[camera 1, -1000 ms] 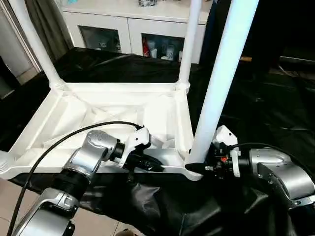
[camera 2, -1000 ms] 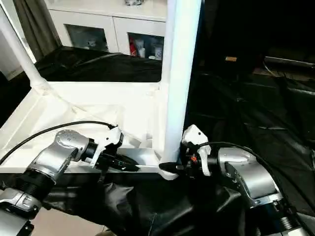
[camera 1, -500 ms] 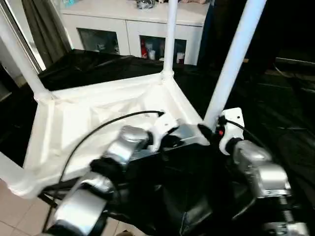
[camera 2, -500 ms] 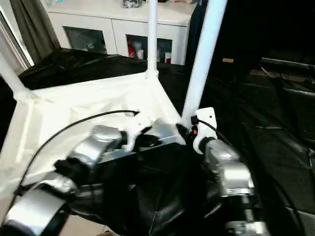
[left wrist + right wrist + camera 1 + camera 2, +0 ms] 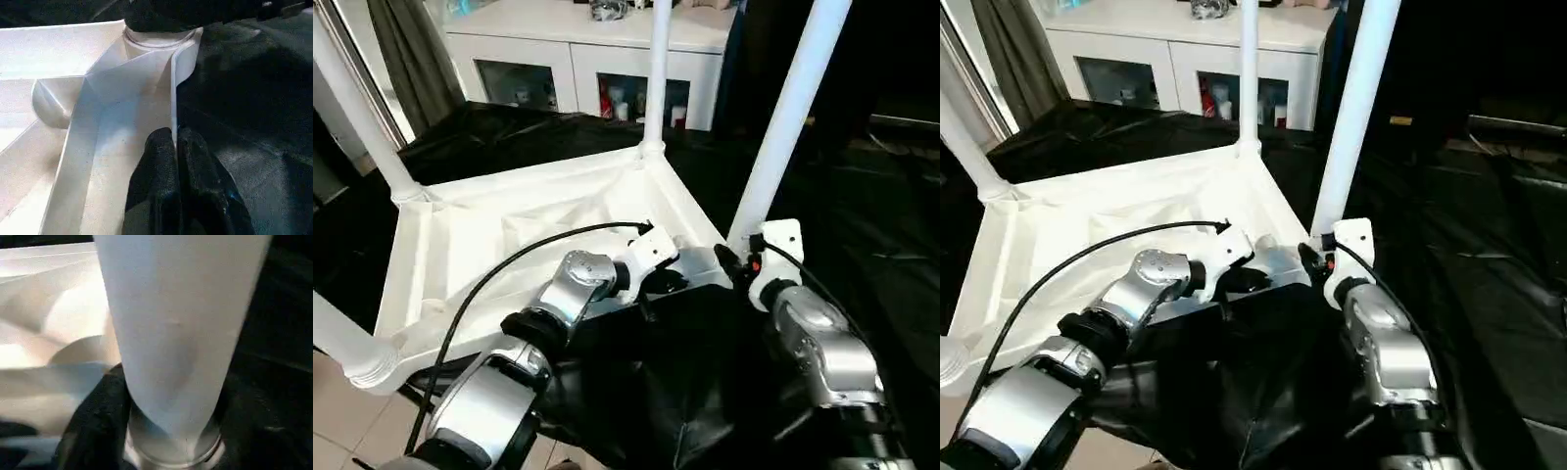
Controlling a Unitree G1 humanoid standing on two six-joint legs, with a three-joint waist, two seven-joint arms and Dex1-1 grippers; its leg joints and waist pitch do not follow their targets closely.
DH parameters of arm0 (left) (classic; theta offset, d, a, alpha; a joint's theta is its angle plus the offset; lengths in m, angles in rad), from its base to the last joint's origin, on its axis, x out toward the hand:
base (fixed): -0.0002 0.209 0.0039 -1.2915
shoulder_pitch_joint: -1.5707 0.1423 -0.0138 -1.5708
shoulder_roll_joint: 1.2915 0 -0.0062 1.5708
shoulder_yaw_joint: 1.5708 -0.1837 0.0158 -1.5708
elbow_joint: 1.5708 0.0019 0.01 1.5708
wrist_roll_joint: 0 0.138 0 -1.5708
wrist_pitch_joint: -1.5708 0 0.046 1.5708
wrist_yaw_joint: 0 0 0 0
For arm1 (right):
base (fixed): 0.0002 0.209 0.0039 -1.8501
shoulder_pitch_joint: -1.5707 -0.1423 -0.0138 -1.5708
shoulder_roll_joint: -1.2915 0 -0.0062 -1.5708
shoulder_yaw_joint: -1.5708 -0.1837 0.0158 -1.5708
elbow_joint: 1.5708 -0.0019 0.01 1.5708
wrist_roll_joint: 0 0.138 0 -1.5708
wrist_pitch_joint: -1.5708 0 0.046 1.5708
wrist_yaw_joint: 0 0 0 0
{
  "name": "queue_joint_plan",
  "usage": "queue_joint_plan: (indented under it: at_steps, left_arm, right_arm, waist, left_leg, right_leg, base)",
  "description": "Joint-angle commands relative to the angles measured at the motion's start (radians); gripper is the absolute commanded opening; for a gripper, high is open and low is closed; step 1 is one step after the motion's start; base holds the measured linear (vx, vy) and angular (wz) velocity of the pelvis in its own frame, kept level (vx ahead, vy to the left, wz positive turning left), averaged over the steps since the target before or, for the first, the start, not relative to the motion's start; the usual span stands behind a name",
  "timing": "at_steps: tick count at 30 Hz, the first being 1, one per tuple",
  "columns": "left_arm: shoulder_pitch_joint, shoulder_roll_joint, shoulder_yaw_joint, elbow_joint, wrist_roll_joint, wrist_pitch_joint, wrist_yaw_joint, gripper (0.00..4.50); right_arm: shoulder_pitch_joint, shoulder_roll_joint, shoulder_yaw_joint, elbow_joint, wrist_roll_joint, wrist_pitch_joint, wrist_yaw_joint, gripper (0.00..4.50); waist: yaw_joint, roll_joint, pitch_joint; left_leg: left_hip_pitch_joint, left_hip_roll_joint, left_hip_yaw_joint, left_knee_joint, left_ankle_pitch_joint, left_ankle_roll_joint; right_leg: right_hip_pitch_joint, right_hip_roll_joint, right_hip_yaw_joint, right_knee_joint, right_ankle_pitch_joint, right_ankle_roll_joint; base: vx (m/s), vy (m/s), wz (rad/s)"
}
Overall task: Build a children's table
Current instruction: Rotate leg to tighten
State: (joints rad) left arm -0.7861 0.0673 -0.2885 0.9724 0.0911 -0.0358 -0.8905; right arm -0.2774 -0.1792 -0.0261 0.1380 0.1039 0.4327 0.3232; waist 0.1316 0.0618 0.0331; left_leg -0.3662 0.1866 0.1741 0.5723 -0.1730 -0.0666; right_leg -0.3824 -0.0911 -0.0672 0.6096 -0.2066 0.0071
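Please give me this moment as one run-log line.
left gripper: shut on tabletop rim | right gripper: clamps leg at socket | legs upright: four

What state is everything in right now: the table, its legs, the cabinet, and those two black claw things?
Table top: upside down on the black cloth, ribbed underside facing up.
Legs: four stand upright in the corner sockets; nearest right leg.
Left end effector: shut, pinching the top's rim.
Right end effector: closed around the nearest right leg's base.
Cabinet: glass doors closed.
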Motion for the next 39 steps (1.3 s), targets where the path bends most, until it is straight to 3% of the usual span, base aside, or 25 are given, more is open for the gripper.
queue_joint_plan:
  at_steps: [1, 3, 5, 8, 9, 10, 12, 13, 16, 17, 19, 20, 21, 23, 25, 27, 29, 30, 31, 32, 33, 35, 36, 37, 39]
  left_arm:
    - [0.003, -0.002, 0.015, -0.032, -0.019, -0.042, -0.015, 0.0]
    - [0.01, 0.004, 0.014, -0.038, -0.022, -0.051, -0.031, 0.0]
    - [0.017, 0.008, 0.017, -0.042, -0.032, -0.053, -0.046, 0.0]
    - [0.025, 0.005, 0.033, -0.05, -0.049, -0.059, -0.049, 0.0]
    - [0.027, 0.003, 0.041, -0.052, -0.059, -0.054, -0.058, 0.0]
    - [0.031, 0.003, 0.049, -0.058, -0.072, -0.04, -0.073, 0.0]
    - [0.045, 0.009, 0.058, -0.081, -0.087, -0.032, -0.093, 0.45]
    - [0.059, 0.015, 0.072, -0.114, -0.109, -0.006, -0.107, 0.57]
    - [0.098, 0.046, 0.102, -0.207, -0.142, 0.039, -0.12, 0.67]
    - [0.111, 0.057, 0.107, -0.234, -0.147, 0.048, -0.122, 0.8]
    - [0.131, 0.077, 0.114, -0.275, -0.156, 0.066, -0.131, 0.98]
    - [0.156, 0.099, 0.122, -0.325, -0.167, 0.088, -0.139, 1.0]
    - [0.212, 0.145, 0.14, -0.431, -0.189, 0.138, -0.158, 1.1]
    - [0.267, 0.184, 0.152, -0.527, -0.209, 0.187, -0.176, 1.23]
    - [0.357, 0.244, 0.166, -0.677, -0.245, 0.27, -0.203, 1.35]
    - [0.448, 0.305, 0.178, -0.82, -0.283, 0.358, -0.222, 1.55]
    - [0.498, 0.34, 0.188, -0.892, -0.304, 0.404, -0.233, 1.77]
    - [0.544, 0.373, 0.199, -0.953, -0.322, 0.445, -0.245, 1.81]
    - [0.576, 0.399, 0.205, -0.997, -0.338, 0.478, -0.253, 1.86]
    - [0.581, 0.403, 0.206, -1.004, -0.34, 0.483, -0.254, 1.96]
    - [0.661, 0.463, 0.227, -1.105, -0.383, 0.558, -0.276, 2.21]
    - [0.713, 0.499, 0.25, -1.168, -0.418, 0.611, -0.282, 2.21]
    - [0.811, 0.558, 0.302, -1.255, -0.465, 0.69, -0.292, 2.25]
    - [0.848, 0.575, 0.324, -1.282, -0.472, 0.712, -0.29, 2.29]
    - [0.896, 0.583, 0.355, -1.293, -0.461, 0.713, -0.281, 2.59]
  right_arm:
    - [0.024, -0.002, 0.111, -0.019, 0.025, 0.044, 0.113, 2.79]
    - [0.041, -0.045, 0.129, -0.063, 0.032, 0.067, 0.16, 2.79]
    - [0.068, -0.099, 0.106, -0.122, 0.062, 0.116, 0.199, 2.79]
    - [0.124, -0.191, 0.063, -0.186, 0.073, 0.118, 0.257, 2.79]
    - [0.138, -0.212, 0.054, -0.201, 0.075, 0.116, 0.273, 2.79]
    - [0.151, -0.233, 0.041, -0.214, 0.081, 0.117, 0.288, 2.79]
    - [0.174, -0.268, 0.022, -0.241, 0.095, 0.121, 0.314, 2.84]
    - [0.191, -0.295, 0.006, -0.264, 0.103, 0.116, 0.337, 2.84]
    - [0.238, -0.372, -0.031, -0.328, 0.131, 0.112, 0.408, 2.84]
    - [0.252, -0.39, -0.042, -0.341, 0.14, 0.111, 0.427, 2.84]
    - [0.264, -0.406, -0.052, -0.348, 0.153, 0.117, 0.448, 2.84]
    - [0.278, -0.426, -0.057, -0.356, 0.169, 0.121, 0.471, 2.84]
    - [0.289, -0.447, -0.053, -0.367, 0.186, 0.12, 0.508, 2.84]
    - [0.282, -0.444, -0.044, -0.373, 0.198, 0.121, 0.52, 2.84]
    - [0.255, -0.416, -0.025, -0.373, 0.219, 0.13, 0.515, 2.84]
    - [0.227, -0.38, 0.002, -0.364, 0.228, 0.132, 0.502, 2.84]
    - [0.209, -0.356, 0.022, -0.353, 0.224, 0.128, 0.493, 2.84]
    - [0.189, -0.329, 0.041, -0.339, 0.214, 0.122, 0.48, 2.84]
    - [0.175, -0.308, 0.05, -0.327, 0.211, 0.124, 0.469, 2.84]
    - [0.173, -0.305, 0.052, -0.325, 0.211, 0.124, 0.467, 2.84]
    - [0.135, -0.248, 0.074, -0.286, 0.2, 0.112, 0.433, 2.84]
    - [0.108, -0.208, 0.082, -0.251, 0.189, 0.1, 0.402, 2.84]
    - [0.059, -0.131, 0.092, -0.187, 0.178, 0.086, 0.348, 2.84]
    - [0.043, -0.104, 0.094, -0.167, 0.177, 0.086, 0.326, 2.84]
    - [0.026, -0.07, 0.095, -0.143, 0.178, 0.08, 0.301, 2.84]
  waist:
    - [-0.001, -0.016, -0.048]
    - [-0.002, -0.013, -0.046]
    - [0.0, -0.015, -0.045]
    - [0.002, -0.009, -0.046]
    - [0.011, -0.014, -0.047]
    - [0.01, -0.005, -0.049]
    - [0.009, -0.004, -0.051]
    - [0.008, -0.013, -0.05]
    - [0.015, -0.009, -0.052]
    - [0.022, -0.024, -0.054]
    - [0.019, -0.026, -0.048]
    - [0.017, -0.031, -0.046]
    - [0.017, -0.028, -0.044]
    - [0.012, -0.027, -0.049]
    - [0.007, -0.021, -0.048]
    - [0.007, -0.021, -0.048]
    - [0.006, -0.016, -0.049]
    - [0.009, -0.018, -0.048]
    - [0.005, -0.021, -0.043]
    - [0.008, -0.018, -0.045]
    - [0.006, -0.019, -0.045]
    - [0.002, -0.021, -0.04]
    - [-0.005, -0.024, -0.042]
    - [-0.014, -0.026, -0.036]
    - [-0.017, -0.021, -0.035]
  left_leg:
    - [0.002, 0.035, -0.016, -0.067, -0.22, 0.031]
    - [0.001, 0.034, -0.016, -0.067, -0.218, 0.033]
    - [0.003, 0.037, -0.015, -0.066, -0.218, 0.04]
    - [0.005, 0.037, -0.014, -0.064, -0.215, 0.04]
    - [0.009, 0.04, -0.013, -0.06, -0.208, 0.05]
    - [0.001, 0.037, -0.013, -0.059, -0.192, 0.058]
    - [0.0, 0.036, -0.014, -0.058, -0.186, 0.063]
    - [-0.003, 0.035, -0.013, -0.057, -0.182, 0.07]
    - [-0.006, 0.04, -0.013, -0.054, -0.162, 0.087]
    - [-0.007, 0.043, -0.014, -0.053, -0.149, 0.098]
    - [-0.009, 0.041, -0.014, -0.057, -0.162, 0.102]
    - [-0.008, 0.041, -0.012, -0.058, -0.164, 0.1]
    - [-0.007, 0.045, -0.013, -0.059, -0.167, 0.098]
    - [-0.009, 0.05, -0.017, -0.059, -0.157, 0.097]
    - [-0.006, 0.044, -0.012, -0.055, -0.141, 0.103]
    - [-0.005, 0.046, -0.011, -0.055, -0.134, 0.104]
    - [-0.006, 0.046, -0.01, -0.055, -0.126, 0.1]
    - [-0.002, 0.047, -0.009, -0.054, -0.145, 0.091]
    - [-0.007, 0.045, -0.008, -0.059, -0.158, 0.084]
    - [-0.003, 0.046, -0.009, -0.058, -0.17, 0.075]
    - [-0.003, 0.047, -0.012, -0.063, -0.186, 0.056]
    - [-0.005, 0.044, -0.01, -0.068, -0.195, 0.055]
    - [0.0, 0.044, -0.008, -0.066, -0.234, 0.028]
    - [-0.008, 0.039, -0.011, -0.076, -0.246, 0.018]
    - [0.007, 0.041, -0.011, -0.075, -0.28, 0.002]
  right_leg:
    - [0.047, -0.06, 0.044, -0.083, -0.129, -0.168]
    - [0.047, -0.061, 0.043, -0.084, -0.141, -0.17]
    - [0.048, -0.062, 0.046, -0.085, -0.147, -0.168]
    - [0.046, -0.061, 0.046, -0.087, -0.15, -0.172]
    - [0.045, -0.062, 0.048, -0.086, -0.131, -0.176]
    - [0.049, -0.063, 0.046, -0.082, -0.121, -0.18]
    - [0.05, -0.061, 0.043, -0.084, -0.131, -0.178]
    - [0.051, -0.062, 0.042, -0.084, -0.138, -0.179]
    - [0.051, -0.066, 0.041, -0.079, -0.131, -0.199]
    - [0.05, -0.067, 0.042, -0.073, -0.124, -0.199]
    - [0.045, -0.066, 0.039, -0.081, -0.194, -0.179]
    - [0.043, -0.065, 0.039, -0.085, -0.209, -0.174]
    - [0.04, -0.066, 0.041, -0.083, -0.205, -0.18]
    - [0.044, -0.068, 0.041, -0.073, -0.163, -0.191]
    - [0.034, -0.059, 0.04, -0.072, -0.127, -0.203]
    - [0.031, -0.058, 0.04, -0.069, -0.122, -0.213]
    - [0.026, -0.053, 0.039, -0.064, -0.118, -0.219]
    - [0.023, -0.053, 0.041, -0.065, -0.137, -0.221]
    - [0.022, -0.05, 0.041, -0.068, -0.159, -0.216]
    - [0.021, -0.052, 0.041, -0.064, -0.169, -0.215]
    - [0.019, -0.055, 0.043, -0.061, -0.191, -0.212]
    - [0.018, -0.05, 0.043, -0.068, -0.21, -0.203]
    - [0.011, -0.05, 0.044, -0.063, -0.218, -0.209]
    - [0.017, -0.046, 0.042, -0.066, -0.241, -0.199]
    - [0.009, -0.044, 0.045, -0.071, -0.258, -0.187]
  base:
    - [0.0, 0.0, 0.0]
    - [0.0, 0.0, 0.0]
    - [0.0, 0.0, 0.0]
    - [0.0, 0.0, 0.0]
    - [0.0, 0.0, 0.0]
    - [0.0, 0.0, 0.0]
    - [0.0, 0.0, 0.0]
    - [0.0, 0.0, 0.0]
    - [0.0, 0.0, 0.0]
    - [0.0, 0.0, 0.0]
    - [0.0, 0.0, 0.0]
    - [0.0, 0.0, 0.0]
    - [0.0, 0.0, 0.0]
    - [0.0, 0.0, 0.0]
    - [0.0, 0.0, 0.0]
    - [0.0, 0.0, 0.0]
    - [0.0, 0.0, 0.0]
    - [0.0, 0.0, 0.0]
    - [0.0, 0.0, 0.0]
    - [0.0, 0.0, 0.0]
    - [0.0, 0.0, 0.0]
    - [0.0, 0.0, 0.0]
    - [0.0, 0.0, 0.0]
    - [0.0, 0.0, 0.0]
    - [0.0, 0.0, 0.0]
